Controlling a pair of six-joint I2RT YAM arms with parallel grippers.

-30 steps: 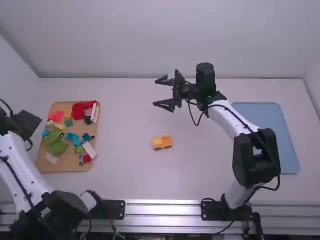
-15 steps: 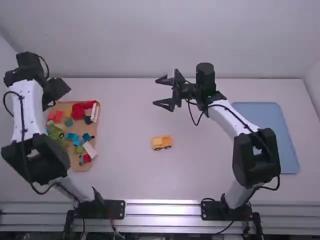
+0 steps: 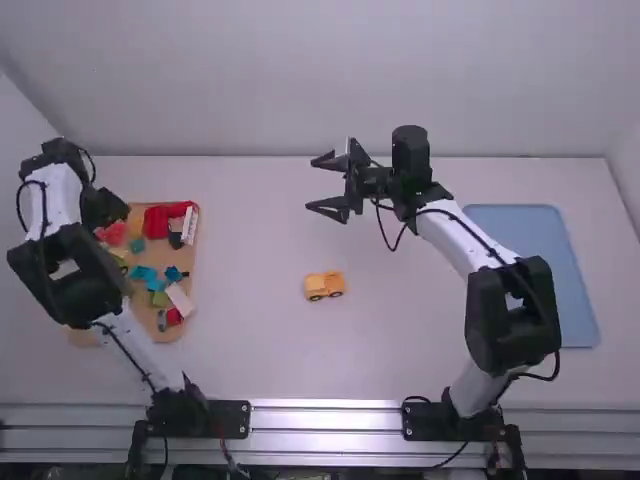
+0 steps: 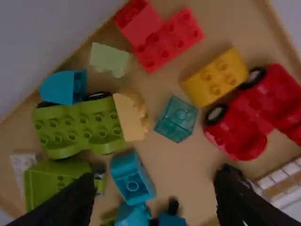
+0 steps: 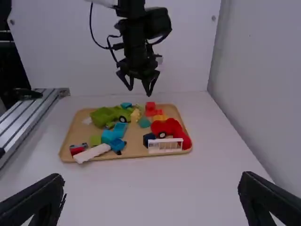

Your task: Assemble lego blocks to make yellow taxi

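Hovering above the crowded tan tray (image 5: 134, 143), the left gripper (image 3: 112, 212) has its fingers apart, empty, over a green truck base (image 4: 77, 127), yellow block (image 4: 215, 77) and red car (image 4: 254, 115). Mid-table sits the yellow car (image 3: 323, 286); beyond it, the right gripper (image 3: 316, 183) gapes, empty. Rightmost, the right arm (image 3: 465, 240) partly covers a blue tray (image 3: 545, 250).

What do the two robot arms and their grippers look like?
The left arm and right arm have white links, bulky black joints and thin black cables looping outside. The left gripper and right gripper are black, each with two tapering fingers.
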